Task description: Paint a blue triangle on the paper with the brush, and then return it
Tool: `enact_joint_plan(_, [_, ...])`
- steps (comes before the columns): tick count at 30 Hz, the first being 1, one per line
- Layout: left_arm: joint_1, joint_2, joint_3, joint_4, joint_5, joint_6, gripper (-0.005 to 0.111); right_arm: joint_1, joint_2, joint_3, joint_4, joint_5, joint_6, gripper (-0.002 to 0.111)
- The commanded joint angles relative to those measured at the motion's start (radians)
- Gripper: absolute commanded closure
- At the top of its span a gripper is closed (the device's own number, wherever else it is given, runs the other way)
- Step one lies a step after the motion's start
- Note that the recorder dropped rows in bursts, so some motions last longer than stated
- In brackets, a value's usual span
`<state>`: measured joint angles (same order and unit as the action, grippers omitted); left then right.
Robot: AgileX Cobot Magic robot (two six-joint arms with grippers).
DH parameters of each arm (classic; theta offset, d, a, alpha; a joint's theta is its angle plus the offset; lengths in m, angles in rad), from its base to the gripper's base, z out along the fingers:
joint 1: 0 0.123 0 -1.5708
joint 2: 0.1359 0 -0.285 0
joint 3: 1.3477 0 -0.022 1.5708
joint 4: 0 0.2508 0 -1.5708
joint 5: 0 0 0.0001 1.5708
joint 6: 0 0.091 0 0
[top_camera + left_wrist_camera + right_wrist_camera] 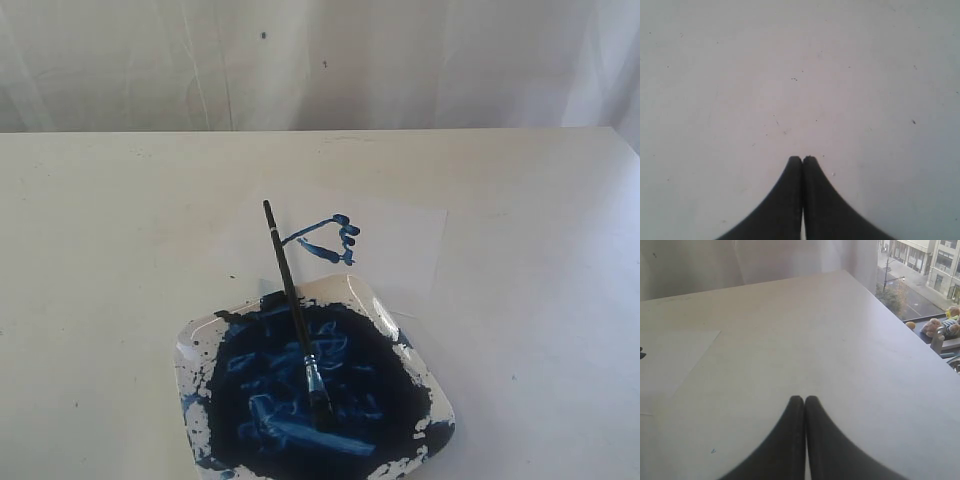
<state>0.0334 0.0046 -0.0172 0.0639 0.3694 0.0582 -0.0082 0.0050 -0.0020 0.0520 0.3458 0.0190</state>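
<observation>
In the exterior view the brush (292, 305) lies in the white square dish (438, 395) of dark-blue paint, its bristles in the paint and its black handle sticking out over the far rim. Just beyond it the small blue triangle (328, 240) is drawn on the white paper (400, 240). Neither gripper shows in that view. My left gripper (802, 159) is shut with nothing in it, over bare table. My right gripper (804, 398) is also shut and holds nothing; a corner of the paper (675, 357) lies to one side of it.
The off-white table (110, 260) spreads around the dish and paper. A pale curtain hangs behind the table's far edge. In the right wrist view the table edge (900, 325) drops off toward a window with a street outside.
</observation>
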Motion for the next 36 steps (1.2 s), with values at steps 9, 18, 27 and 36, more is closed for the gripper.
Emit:
enact_joint_plan(9, [0.004,-0.005,0.009,-0.006,0.02,0.0,0.107,0.043,-0.005,0.002,0.0,-0.001,0.003,0.108])
enact_joint_plan(18, [0.004,-0.005,0.009,-0.004,0.02,0.0,0.107,0.175,-0.005,0.002,0.0,-0.001,0.003,0.108])
enact_joint_plan(27, [0.004,-0.005,0.009,-0.006,0.02,0.0,0.107,0.175,-0.005,0.002,0.0,-0.001,0.003,0.108])
enact_joint_plan(36, [0.004,-0.005,0.009,-0.006,0.02,0.0,0.107,0.13,-0.005,0.002,0.0,-0.001,0.003,0.108])
